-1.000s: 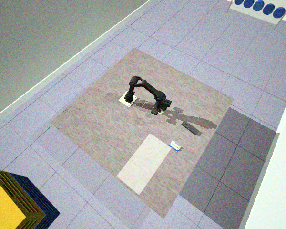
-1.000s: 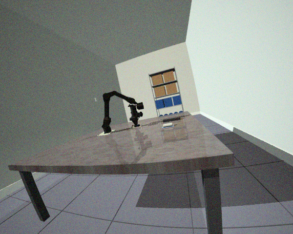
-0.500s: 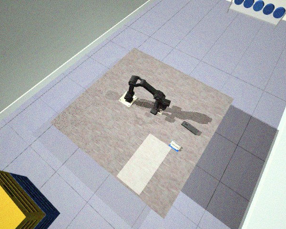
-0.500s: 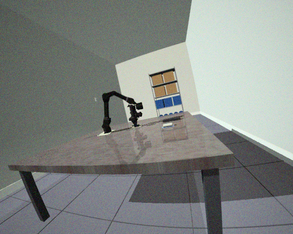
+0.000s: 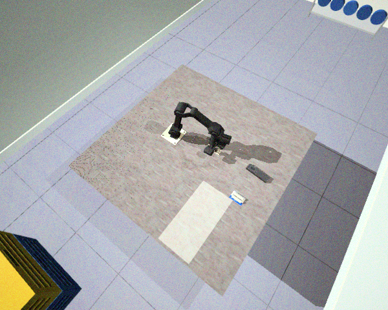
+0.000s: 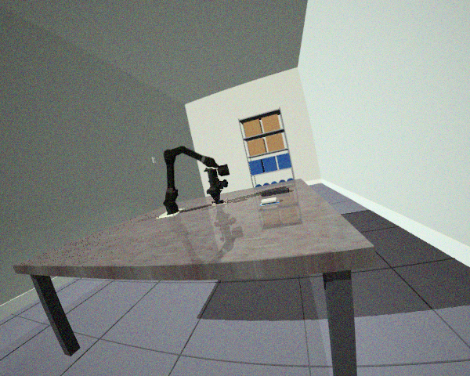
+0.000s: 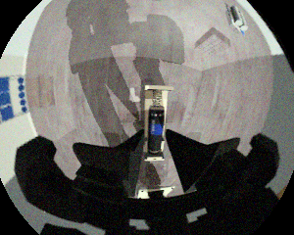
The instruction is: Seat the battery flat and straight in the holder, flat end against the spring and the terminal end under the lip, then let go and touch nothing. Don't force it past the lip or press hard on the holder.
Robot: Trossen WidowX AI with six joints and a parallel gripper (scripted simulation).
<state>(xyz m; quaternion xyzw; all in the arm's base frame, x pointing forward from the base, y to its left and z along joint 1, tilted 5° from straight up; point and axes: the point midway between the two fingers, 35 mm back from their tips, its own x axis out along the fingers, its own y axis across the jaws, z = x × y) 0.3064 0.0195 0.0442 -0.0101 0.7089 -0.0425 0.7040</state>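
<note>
The battery (image 7: 156, 117), black with a blue band, lies lengthwise in the pale holder (image 7: 159, 88) (image 5: 217, 152) (image 6: 218, 204). In the wrist view the spring (image 7: 157, 98) shows between the holder's far end wall and the battery's far end. The battery's near end is beside the holder's near end piece (image 7: 154, 158); whether it is under the lip or fully flat cannot be told. My gripper (image 7: 155, 132) (image 5: 213, 150) (image 6: 217, 201) is open a little, low over the holder, with a fingertip on each side of the battery and narrow gaps visible. Contact lower down is hidden.
A dark elongated object (image 5: 259, 173) (image 6: 277, 191) lies on the table (image 5: 137, 160) (image 6: 146, 247). A small white and blue object (image 5: 237, 197) (image 6: 269, 200) (image 7: 236, 19) lies beside a pale rectangular patch (image 5: 196, 221). The arm's pale base plate (image 5: 165, 134) is to the left of the holder.
</note>
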